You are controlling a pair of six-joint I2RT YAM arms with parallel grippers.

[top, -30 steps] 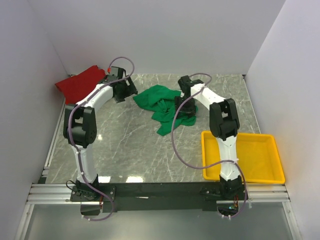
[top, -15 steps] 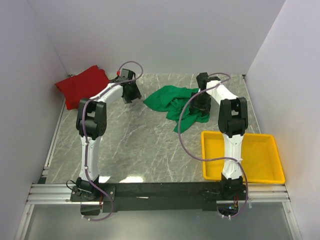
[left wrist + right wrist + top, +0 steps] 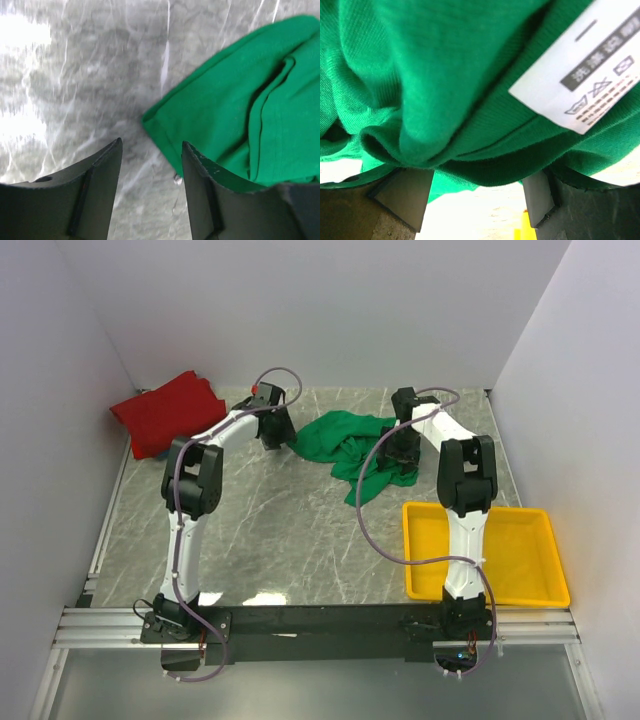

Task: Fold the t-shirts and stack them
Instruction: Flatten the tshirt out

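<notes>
White walls close in a grey marble worktop (image 3: pixel 270 530). At its far left corner the red t-shirt (image 3: pixel 165 412) lies in a loose heap, partly over the edge, with neither arm touching it. Near the middle of the far edge, the left hand (image 3: pixel 151 147) hangs low with its fingers apart and only bare marble between them. The nearest corner of the green t-shirt (image 3: pixel 335 435) lies just ahead of the fingertips. That shirt sprawls crumpled toward the far right, its white care label (image 3: pixel 580 80) turned up. The right hand (image 3: pixel 477 180) is buried in it, fingers wide with a thick bunch of cloth filling the gap, but it is not clamped on that fold. At the near right corner sits a yellow tray (image 3: pixel 485 560). No shirt is spread flat, folded or stacked, so nearly all the task is left.
</notes>
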